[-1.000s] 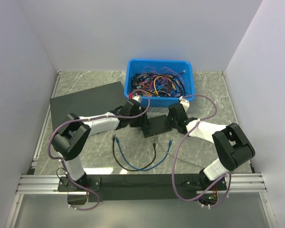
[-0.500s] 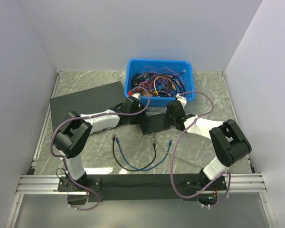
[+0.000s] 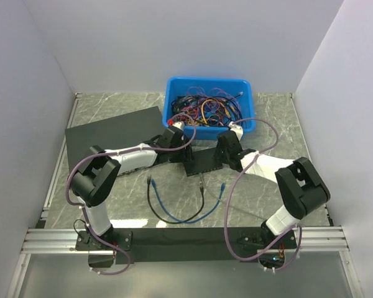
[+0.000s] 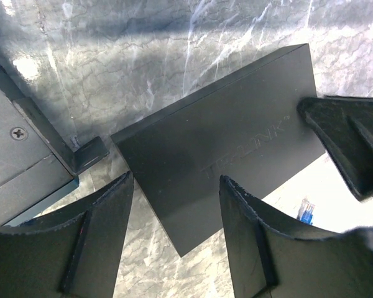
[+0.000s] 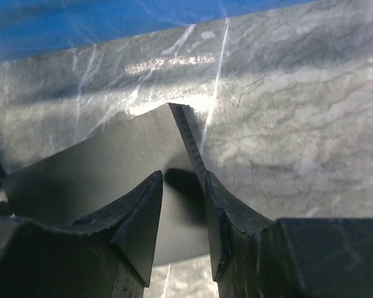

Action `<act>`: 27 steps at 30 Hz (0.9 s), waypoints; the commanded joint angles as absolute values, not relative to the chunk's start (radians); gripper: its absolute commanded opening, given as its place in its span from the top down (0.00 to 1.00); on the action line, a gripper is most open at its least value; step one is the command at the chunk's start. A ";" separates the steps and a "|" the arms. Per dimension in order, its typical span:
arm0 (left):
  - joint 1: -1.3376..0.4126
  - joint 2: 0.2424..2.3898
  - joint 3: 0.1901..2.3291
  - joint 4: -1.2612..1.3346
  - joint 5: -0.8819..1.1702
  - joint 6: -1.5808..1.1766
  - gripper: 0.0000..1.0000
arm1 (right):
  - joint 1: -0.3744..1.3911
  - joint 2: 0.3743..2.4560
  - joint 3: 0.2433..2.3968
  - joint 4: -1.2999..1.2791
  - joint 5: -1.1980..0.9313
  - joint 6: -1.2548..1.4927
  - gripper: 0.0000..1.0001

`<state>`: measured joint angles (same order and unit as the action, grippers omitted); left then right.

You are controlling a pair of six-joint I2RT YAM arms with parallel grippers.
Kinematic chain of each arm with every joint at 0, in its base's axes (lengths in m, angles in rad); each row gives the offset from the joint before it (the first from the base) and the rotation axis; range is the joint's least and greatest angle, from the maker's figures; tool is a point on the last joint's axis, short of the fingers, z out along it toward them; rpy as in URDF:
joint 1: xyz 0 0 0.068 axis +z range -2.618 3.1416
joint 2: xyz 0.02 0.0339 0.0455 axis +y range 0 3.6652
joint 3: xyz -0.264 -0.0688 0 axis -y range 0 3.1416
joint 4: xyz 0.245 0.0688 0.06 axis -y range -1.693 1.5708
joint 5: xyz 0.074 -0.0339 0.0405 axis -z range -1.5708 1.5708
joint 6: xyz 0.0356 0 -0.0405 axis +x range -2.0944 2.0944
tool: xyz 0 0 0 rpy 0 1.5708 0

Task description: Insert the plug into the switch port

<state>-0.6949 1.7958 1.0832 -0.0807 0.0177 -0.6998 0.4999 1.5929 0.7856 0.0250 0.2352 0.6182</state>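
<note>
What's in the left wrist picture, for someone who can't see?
A small flat black box lies on a grey marble table. The open left gripper straddles its near corner, and a blue cable's plug peeks out at right.

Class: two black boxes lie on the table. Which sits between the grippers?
The small flat box in front of the blue bin; the larger black unit lies further left.

Blue bin point(image 3: 247, 105), multicoloured cable bundle point(image 3: 205, 110), black switch box point(image 4: 224, 149), blue cable point(image 3: 218, 200), clear plug point(image 4: 306, 208), grey white-veined table point(image 3: 267, 180).

Table point(image 3: 270, 121) bears bin point(image 3: 205, 131), small box point(image 3: 202, 164), flat unit point(image 3: 112, 130), blue cable point(image 3: 220, 195), black cable point(image 3: 202, 197).
</note>
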 commanded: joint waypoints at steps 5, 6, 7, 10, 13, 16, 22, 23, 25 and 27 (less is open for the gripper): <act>-0.693 1.727 1.141 -0.117 -0.054 -0.680 0.36 | 0.531 1.427 0.810 -0.041 0.316 0.571 0.59; -0.690 1.721 1.144 -0.121 -0.061 -0.678 0.35 | 0.538 1.411 0.811 -0.049 0.322 0.565 0.59; -0.689 1.709 1.146 -0.123 -0.067 -0.677 0.35 | 0.546 1.398 0.816 -0.069 0.330 0.558 0.59; -0.684 1.677 1.149 -0.140 -0.089 -0.669 0.33 | 0.592 1.339 0.818 -0.103 0.374 0.537 0.59; -0.684 1.640 1.169 -0.185 -0.106 -0.655 0.32 | 0.659 1.278 0.798 -0.127 0.419 0.522 0.56; -0.684 1.582 1.190 -0.239 -0.144 -0.644 0.31 | 0.742 1.210 0.750 -0.140 0.425 0.506 0.48; -0.683 1.429 1.203 -0.333 -0.316 -0.650 0.10 | 0.885 1.025 0.620 -0.150 0.399 0.555 0.31; -0.683 1.404 1.183 -0.336 -0.343 -0.673 0.02 | 0.894 1.011 0.606 -0.152 0.390 0.577 0.30; -0.670 1.330 1.149 -0.304 -0.374 -0.689 0.01 | 0.920 0.988 0.572 -0.159 0.365 0.592 0.29; -0.623 1.283 1.091 -0.270 -0.332 -0.689 0.01 | 0.939 0.968 0.554 -0.164 0.353 0.607 0.27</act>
<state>-0.6716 1.3712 1.1454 -0.2977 -0.2890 -0.6735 0.9127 1.0000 0.5816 -0.1493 0.3664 0.5678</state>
